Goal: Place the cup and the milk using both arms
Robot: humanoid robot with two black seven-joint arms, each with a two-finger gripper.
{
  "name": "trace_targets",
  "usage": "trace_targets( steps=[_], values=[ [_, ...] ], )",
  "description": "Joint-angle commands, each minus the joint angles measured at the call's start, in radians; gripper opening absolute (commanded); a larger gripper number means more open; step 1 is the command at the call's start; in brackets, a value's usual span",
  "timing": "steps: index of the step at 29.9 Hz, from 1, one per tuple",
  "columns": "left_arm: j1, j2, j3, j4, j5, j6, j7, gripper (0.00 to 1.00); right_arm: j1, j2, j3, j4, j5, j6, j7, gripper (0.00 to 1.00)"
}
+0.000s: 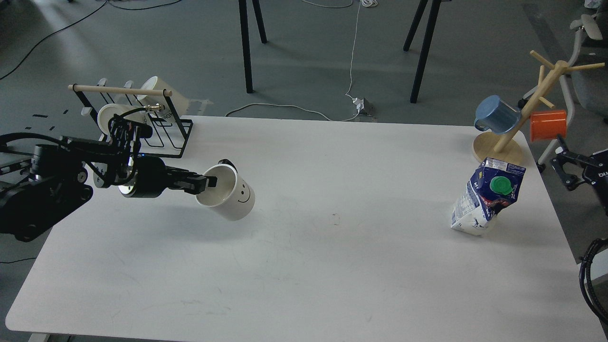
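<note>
A grey floor (304,57) lies behind the white table (304,266), crossed by a white cable (354,52) running to a power strip (363,105), with black furniture legs (247,47) standing on it and a grey chair (586,28) at far right.

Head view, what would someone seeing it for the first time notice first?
The left gripper at the table's left holds the cream mug by its rim, tilted, its smiley mark showing. At the right stands the dented blue and white milk carton with a green cap, leaning. Behind it, a wooden mug tree carries a blue cup and an orange cup.
</note>
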Motion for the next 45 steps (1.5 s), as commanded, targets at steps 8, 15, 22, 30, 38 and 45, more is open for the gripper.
trace_targets(
  steps=[8, 15, 22, 30, 38, 45],
  values=[
    [-0.014, -0.325, 0.013, 0.119, 0.034, 0.000, 0.000, 0.00, 0.003, -0.002, 0.008, -0.020, 0.002, 0.000, 0.000, 0.96],
    [-0.005, -0.400, 0.014, 0.144, 0.034, 0.000, 0.000, 0.07, 0.000, -0.002, 0.008, -0.020, 0.002, 0.000, 0.000, 0.96],
    [0.019, -0.386, 0.014, 0.144, 0.034, 0.000, 0.000, 0.15, 0.000, -0.002, 0.003, -0.021, 0.002, 0.000, 0.000, 0.96],
    [0.073, -0.386, 0.013, 0.141, 0.115, 0.000, 0.000, 0.25, -0.006, -0.002, 0.001, -0.020, 0.002, 0.000, 0.000, 0.96],
    [0.070, -0.383, -0.027, 0.132, 0.083, 0.000, 0.000, 0.72, -0.008, -0.002, 0.003, -0.017, 0.002, 0.000, 0.000, 0.96],
    [0.059, -0.322, -0.110, 0.133, -0.048, 0.000, 0.000, 0.96, -0.009, -0.005, 0.008, -0.012, 0.005, 0.000, 0.000, 0.96]
  ],
)
